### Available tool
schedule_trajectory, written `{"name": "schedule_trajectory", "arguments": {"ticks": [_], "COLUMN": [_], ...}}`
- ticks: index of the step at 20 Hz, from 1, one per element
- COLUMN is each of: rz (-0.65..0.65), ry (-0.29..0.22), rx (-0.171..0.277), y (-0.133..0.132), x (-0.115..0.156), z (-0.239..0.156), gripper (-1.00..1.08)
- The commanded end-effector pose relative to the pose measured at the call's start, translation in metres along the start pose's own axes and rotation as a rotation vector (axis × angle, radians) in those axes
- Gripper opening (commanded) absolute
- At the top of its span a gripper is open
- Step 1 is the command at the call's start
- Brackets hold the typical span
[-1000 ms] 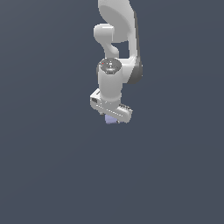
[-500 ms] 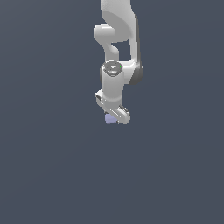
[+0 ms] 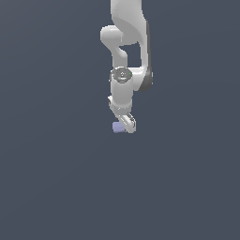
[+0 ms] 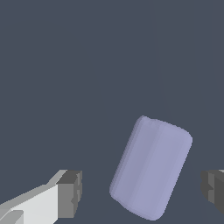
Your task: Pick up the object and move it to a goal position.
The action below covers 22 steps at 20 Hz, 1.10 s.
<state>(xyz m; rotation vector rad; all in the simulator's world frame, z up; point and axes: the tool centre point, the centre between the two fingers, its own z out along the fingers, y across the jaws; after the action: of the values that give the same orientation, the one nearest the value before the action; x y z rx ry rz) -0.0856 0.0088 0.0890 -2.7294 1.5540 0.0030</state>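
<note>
The object (image 4: pixel 151 168) is a pale lavender-blue short cylinder lying on the dark grey floor, tilted relative to the fingers. In the wrist view it lies between my gripper's (image 4: pixel 142 192) two dark fingertips (image 4: pixel 70 192), with a gap on either side, so the gripper is open and touches nothing. In the exterior view the object (image 3: pixel 117 127) shows just to the exterior view's left of the gripper (image 3: pixel 126 124), which hangs low from the white arm (image 3: pixel 123 89), right over it.
A plain dark grey floor (image 3: pixel 56 178) fills both views. No other objects, containers or edges show.
The hand has turned about its vertical axis and now looks narrower in the exterior view. It has also sunk slightly towards the object, which has stayed put.
</note>
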Motion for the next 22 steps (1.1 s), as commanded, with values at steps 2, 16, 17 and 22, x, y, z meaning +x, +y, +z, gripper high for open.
{"name": "schedule_trajectory", "arguments": {"ticks": [2,16,17,22], "rz": [0.100,0.359,0.367,0.385], "ry": [-0.001,0.001,0.002,0.002], "rx": [0.001,0.001,0.001,0.001], "y": [0.007,0.028,0.028,0.030], "x": [-0.006,-0.022,-0.022,-0.023], "z": [0.007,0.023,0.024,0.025], "gripper": [1.00,1.00,1.00,1.00]}}
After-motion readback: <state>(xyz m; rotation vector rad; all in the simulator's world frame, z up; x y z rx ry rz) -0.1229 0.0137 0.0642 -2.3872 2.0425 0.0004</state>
